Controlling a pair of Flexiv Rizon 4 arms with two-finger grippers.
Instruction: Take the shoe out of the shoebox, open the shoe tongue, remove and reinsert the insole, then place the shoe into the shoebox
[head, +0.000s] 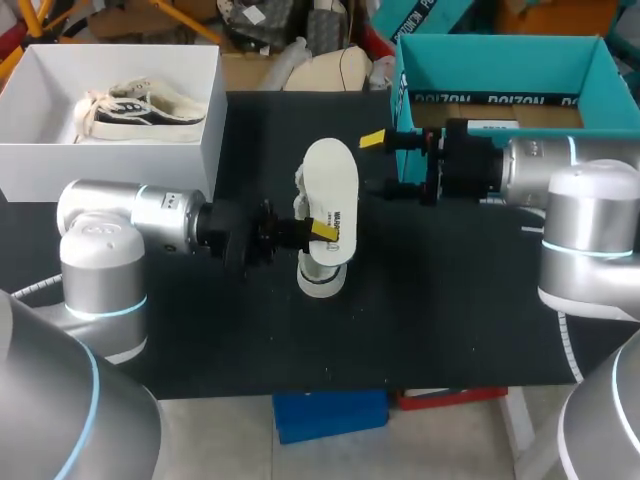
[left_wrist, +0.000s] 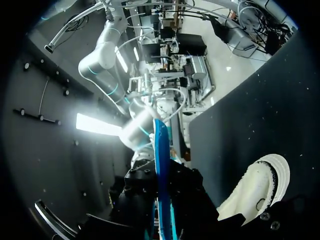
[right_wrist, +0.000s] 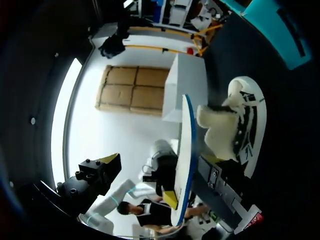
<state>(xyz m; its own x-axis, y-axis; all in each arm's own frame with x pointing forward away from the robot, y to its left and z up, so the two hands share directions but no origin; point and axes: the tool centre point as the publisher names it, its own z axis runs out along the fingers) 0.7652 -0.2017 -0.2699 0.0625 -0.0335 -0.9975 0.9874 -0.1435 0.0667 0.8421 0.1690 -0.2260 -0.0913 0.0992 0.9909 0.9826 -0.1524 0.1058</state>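
My left gripper (head: 322, 230) is shut on a white insole (head: 332, 190) with a blue underside, holding it over the middle of the black mat. A white shoe (head: 320, 278) lies on the mat just beneath it, partly hidden. In the left wrist view the insole (left_wrist: 160, 165) is edge-on and the shoe (left_wrist: 260, 185) is off to one side. My right gripper (head: 385, 165) stands open a little to the right of the insole and does not touch it. In the right wrist view the insole (right_wrist: 187, 150) is ahead of the open right gripper (right_wrist: 160, 162), beside the shoe (right_wrist: 245, 125).
A teal shoebox (head: 500, 55) stands open at the back right, behind my right arm. A white box (head: 210, 140) at the back left holds a second, black-and-white shoe (head: 145, 110). The black mat (head: 450, 320) covers the table.
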